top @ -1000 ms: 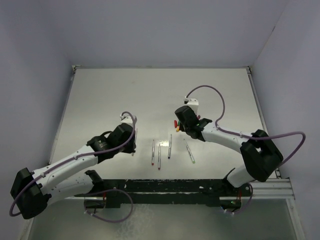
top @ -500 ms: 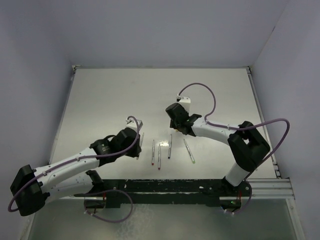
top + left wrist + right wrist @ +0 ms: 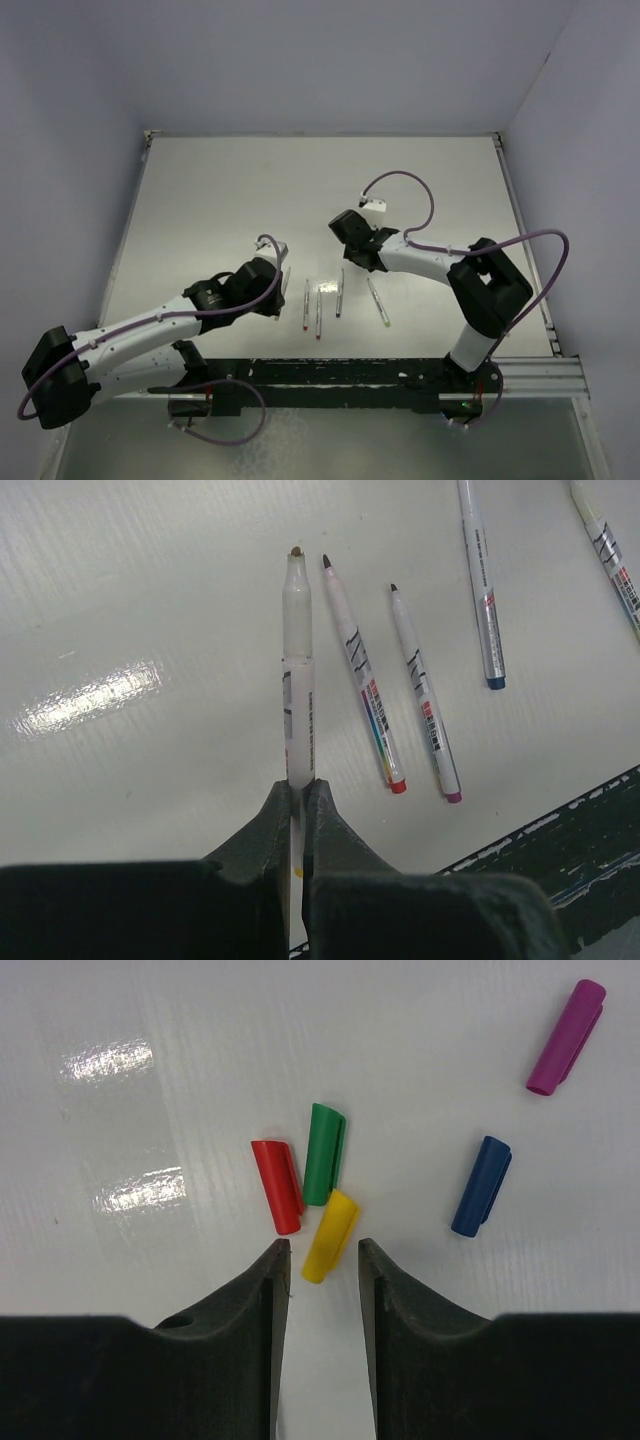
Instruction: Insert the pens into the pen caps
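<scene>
My left gripper is shut on a pale pen, which sticks out forward with its bare, dark tip up. It hangs just left of the row of pens on the table: a red-ended one, a purple-ended one and a blue-ended one. My right gripper is open low over the pen caps. The yellow cap lies with its near end between the fingertips, untouched. Red and green caps lie just beyond it, blue and purple to the right.
A fourth pen lies at the right end of the row in the top view, below the right arm. The black rail runs along the table's near edge, close behind the pens' ends.
My right gripper has come down and turned a little, staying over the cluster of caps. My left gripper has carried its pen rightward and nearer, up beside the row of pens.
</scene>
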Robot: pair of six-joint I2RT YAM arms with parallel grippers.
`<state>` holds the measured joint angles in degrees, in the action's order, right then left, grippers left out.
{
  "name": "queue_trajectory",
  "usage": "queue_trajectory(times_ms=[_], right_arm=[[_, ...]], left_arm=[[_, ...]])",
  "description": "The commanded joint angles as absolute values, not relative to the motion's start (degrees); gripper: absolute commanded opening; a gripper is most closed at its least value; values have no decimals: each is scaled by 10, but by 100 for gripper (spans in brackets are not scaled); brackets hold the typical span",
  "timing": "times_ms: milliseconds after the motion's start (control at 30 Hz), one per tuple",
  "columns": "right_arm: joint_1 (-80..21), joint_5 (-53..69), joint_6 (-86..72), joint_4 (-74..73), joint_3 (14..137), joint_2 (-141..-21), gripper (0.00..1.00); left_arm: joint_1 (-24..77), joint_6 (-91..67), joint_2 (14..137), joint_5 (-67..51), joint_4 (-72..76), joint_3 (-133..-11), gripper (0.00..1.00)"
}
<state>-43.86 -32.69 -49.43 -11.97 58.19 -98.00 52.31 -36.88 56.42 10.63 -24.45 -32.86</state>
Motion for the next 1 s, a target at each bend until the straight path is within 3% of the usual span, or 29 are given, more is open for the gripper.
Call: queue_trajectory(times_ms=[0, 967], right_arm=[[-441, -357, -529, -136, 592, -977, 36], [-440, -353, -570, -174, 619, -1037, 35]], left_arm=[[528, -373, 567, 104, -221, -326, 0], [527, -364, 595, 104, -203, -330, 0]])
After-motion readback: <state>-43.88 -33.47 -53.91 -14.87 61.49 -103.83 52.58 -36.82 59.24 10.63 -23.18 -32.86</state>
